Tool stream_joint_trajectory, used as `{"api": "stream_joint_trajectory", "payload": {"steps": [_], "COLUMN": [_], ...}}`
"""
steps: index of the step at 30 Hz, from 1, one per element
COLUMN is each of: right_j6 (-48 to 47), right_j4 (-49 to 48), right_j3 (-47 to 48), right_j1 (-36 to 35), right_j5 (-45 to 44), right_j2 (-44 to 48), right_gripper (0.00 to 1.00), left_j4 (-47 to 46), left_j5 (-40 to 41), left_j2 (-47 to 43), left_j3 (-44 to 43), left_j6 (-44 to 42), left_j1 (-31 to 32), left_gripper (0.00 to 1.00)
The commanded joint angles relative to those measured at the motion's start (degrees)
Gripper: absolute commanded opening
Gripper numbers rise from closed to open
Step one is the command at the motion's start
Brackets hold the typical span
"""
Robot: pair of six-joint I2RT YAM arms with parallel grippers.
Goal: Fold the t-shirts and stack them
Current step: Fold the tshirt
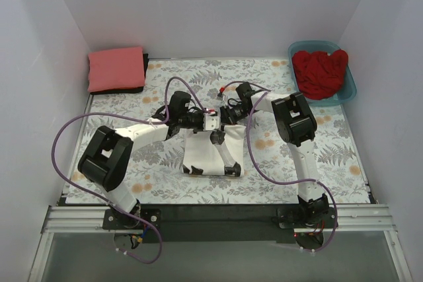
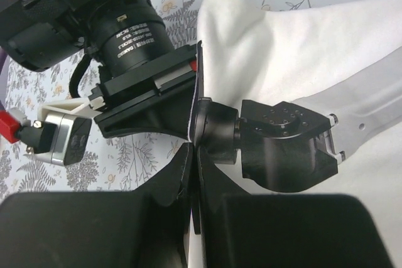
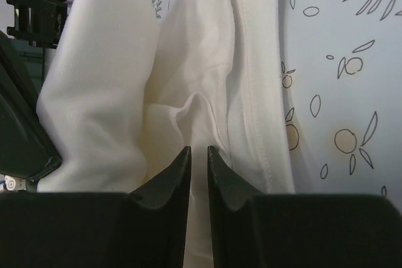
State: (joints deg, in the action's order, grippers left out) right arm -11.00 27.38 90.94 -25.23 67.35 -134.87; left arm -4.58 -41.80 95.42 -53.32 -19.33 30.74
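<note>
The white t-shirt (image 1: 201,153) hangs as a narrow folded panel at the table's middle, its top edge lifted. My left gripper (image 1: 206,123) is shut on that top edge, with a sliver of white cloth between the jaws in the left wrist view (image 2: 195,149). My right gripper (image 1: 223,118) is right beside it and slightly open at a fold of the same shirt (image 3: 199,150). The white cloth (image 3: 113,92) hangs bunched in front of it. The coral-pink t-shirt (image 1: 117,69) lies folded at the back left. The bright red t-shirt (image 1: 320,72) lies crumpled in the tub.
The teal tub (image 1: 348,94) stands at the back right corner. The floral table cloth (image 1: 297,163) covers the table. White walls close in the left, back and right. The right gripper and its wrist fill the upper left of the left wrist view. Purple cables loop over both arms.
</note>
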Motion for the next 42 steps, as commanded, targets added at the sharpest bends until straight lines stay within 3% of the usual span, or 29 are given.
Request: {"api": "stream_joint_trajectory", "payload": {"steps": [1,9,15,20,33,37,39,42], "right_j6": [-2.70,-3.85,-3.94,-3.85,-10.87,-11.67,-12.11,-12.72], "right_j4": [2.59,3.91,5.23,6.72,15.25,15.87,16.04,16.22], "right_j3": [-1.73,-2.17,-0.32,2.05,8.82,11.97,12.77,13.65], "right_j1": [-0.25,-0.25,-0.17,-0.08,0.10,1.06,1.94,4.66], "right_j5": [-0.91,-0.38,-0.99,-2.66,-15.48,-20.40,-23.40,-25.16], "right_j2": [-1.36,-1.45,-0.22,3.03,8.74,9.18,9.45,9.80], "right_gripper": [0.23,0.24,0.24,0.29,0.38,0.42,0.49,0.67], "left_j4": [-4.30,-13.78,-15.45,-20.46,-31.89,-31.63,-32.33,-34.52], "left_j5": [0.93,2.69,1.37,2.07,1.29,0.14,0.14,1.10], "left_j2": [0.21,1.88,1.62,0.12,-2.78,-1.90,-0.32,3.18], "left_j3": [-2.31,0.06,2.08,6.20,13.06,12.72,11.93,10.35], "left_j6": [-1.50,-0.97,-2.03,-4.13,-4.92,-5.45,-5.36,-4.58], "left_j1": [-0.95,-1.74,-1.74,-1.83,-1.65,-1.65,-1.65,-1.65], "left_gripper": [0.00,0.00,0.00,0.00,0.00,0.00,0.00,0.14]}}
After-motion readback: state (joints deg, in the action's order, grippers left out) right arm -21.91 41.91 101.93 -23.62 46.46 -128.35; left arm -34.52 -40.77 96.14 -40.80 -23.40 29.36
